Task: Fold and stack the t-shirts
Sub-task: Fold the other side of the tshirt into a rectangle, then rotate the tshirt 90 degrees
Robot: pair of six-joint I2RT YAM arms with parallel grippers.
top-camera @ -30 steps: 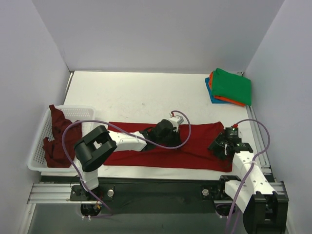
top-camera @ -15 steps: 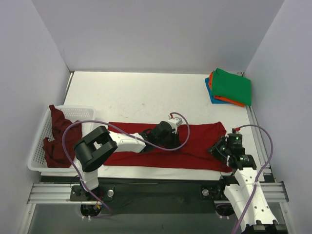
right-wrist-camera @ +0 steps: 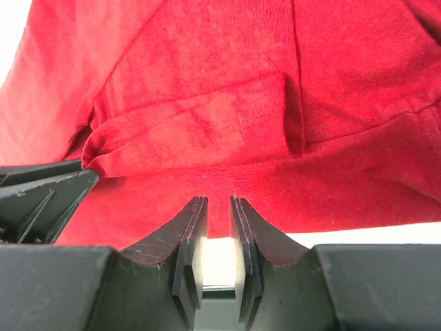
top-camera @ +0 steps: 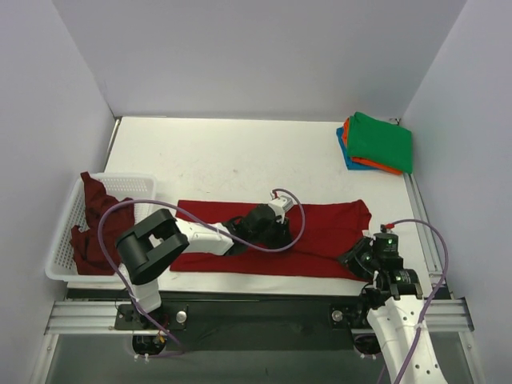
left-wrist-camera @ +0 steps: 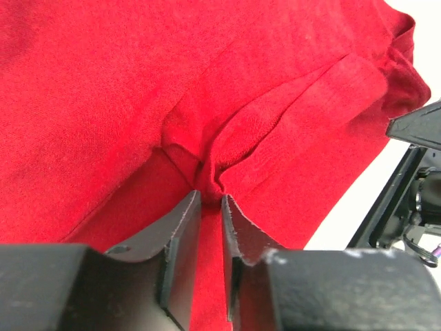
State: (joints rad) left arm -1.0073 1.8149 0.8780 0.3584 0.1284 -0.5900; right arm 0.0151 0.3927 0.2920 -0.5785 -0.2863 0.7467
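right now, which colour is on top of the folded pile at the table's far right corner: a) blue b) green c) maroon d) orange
b: the green shirt lies on top, with only edges of the orange shirt and the blue shirt showing beneath it.

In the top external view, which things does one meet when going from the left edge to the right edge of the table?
white basket holding the maroon t-shirt → red t-shirt laid out along the near edge → stack of folded t-shirts, green on top

A robotics lab cell: plain white walls (top-camera: 240, 56) enclose a table (top-camera: 224, 152) fronted by an aluminium rail (top-camera: 256, 317).
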